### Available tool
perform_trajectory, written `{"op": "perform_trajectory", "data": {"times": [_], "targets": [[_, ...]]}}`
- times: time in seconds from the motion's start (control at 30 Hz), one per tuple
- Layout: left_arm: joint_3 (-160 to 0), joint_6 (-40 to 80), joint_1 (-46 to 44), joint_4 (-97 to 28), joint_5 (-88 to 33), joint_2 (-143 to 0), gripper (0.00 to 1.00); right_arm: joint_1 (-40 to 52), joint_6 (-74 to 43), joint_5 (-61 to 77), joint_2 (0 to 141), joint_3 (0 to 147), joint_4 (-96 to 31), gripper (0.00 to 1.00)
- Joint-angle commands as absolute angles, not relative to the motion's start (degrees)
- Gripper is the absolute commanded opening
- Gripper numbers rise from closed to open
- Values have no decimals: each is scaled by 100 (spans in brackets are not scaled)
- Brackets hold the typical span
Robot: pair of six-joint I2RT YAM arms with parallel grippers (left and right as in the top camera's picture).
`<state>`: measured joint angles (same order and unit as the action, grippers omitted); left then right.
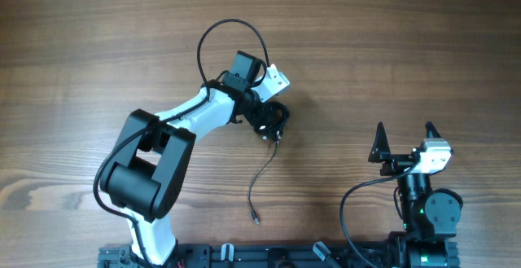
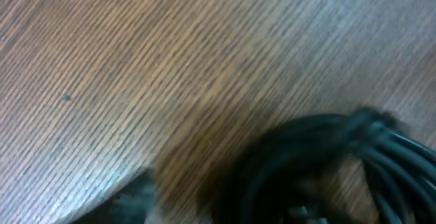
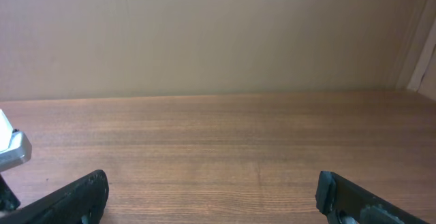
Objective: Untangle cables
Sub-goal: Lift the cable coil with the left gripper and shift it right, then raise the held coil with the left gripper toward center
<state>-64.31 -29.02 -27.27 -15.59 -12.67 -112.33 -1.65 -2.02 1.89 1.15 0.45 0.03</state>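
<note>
While above cables [image 1: 273, 120], left arm [image 1: 186, 114] outstretched.

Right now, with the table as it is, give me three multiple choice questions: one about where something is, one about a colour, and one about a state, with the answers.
1. Where is the cable bundle?
A. at the tip of the left arm
B. in the near right corner
C. hanging off the far edge

2. What colour is it?
A. white
B. black
C. red

3. How do the jaws of the right arm stand?
A. shut on a cable
B. open and empty
C. shut and empty

Answers:
1 A: from overhead, the left arm's tip sits over the bundle.
2 B: the bundle and its loose tail are both black.
3 B: the right wrist view shows only bare table between them.
</note>
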Motion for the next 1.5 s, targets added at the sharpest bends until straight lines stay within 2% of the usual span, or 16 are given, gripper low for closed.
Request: {"op": "perform_trajectory", "data": {"times": [0.0,0.03,0.07,0.27,0.5,0.53,0.57,0.6,0.63,0.83,1.07,1.13,1.17,1.3,1.43,1.47], "targets": [[-6407,-2906,-2770,-1721,-1256,-11456,16,-134,-150,200,43,30,19,100],[-6407,-2790,-2768,-1743,-1243,-11456,6,-134,-150,200,43,30,19,100],[-6407,-2578,-2768,-1750,-1205,-11456,4,-134,-150,200,43,30,19,100],[-6410,-318,-2735,-1774,-309,-11426,4,-134,-150,200,43,30,19,100],[-6410,3994,-2727,-2196,-290,-10829,4,-134,-150,200,43,30,19,100],[-6410,4442,-2727,-2349,-410,-10687,9,-134,-150,200,43,30,19,100],[-6410,4609,-2727,-2429,-473,-10573,29,-134,-152,200,43,30,19,100],[-6410,4635,-2727,-2475,-515,-10468,59,-134,-150,200,43,30,19,100],[-6410,4630,-2727,-2512,-508,-10392,100,-134,-152,200,43,30,19,100],[-6410,3736,-2639,-2574,-353,-9918,100,-134,-152,200,43,30,19,100],[-6396,3723,-2692,-2683,-617,-9957,99,-134,-152,200,43,30,19,100],[-6396,4431,-2724,-2738,-617,-9992,100,-134,-150,200,43,30,19,100],[-6396,5712,-2724,-2958,-617,-10009,100,-134,-150,200,43,30,19,100],[-6396,8549,-2727,-3240,-615,-10009,100,-134,-150,200,43,30,19,100],[-6396,9852,-2727,-3236,-611,-10009,99,-134,-150,200,43,30,19,100],[-6396,10145,-2727,-3221,-611,-10009,94,-134,-150,200,43,30,19,100]]}}
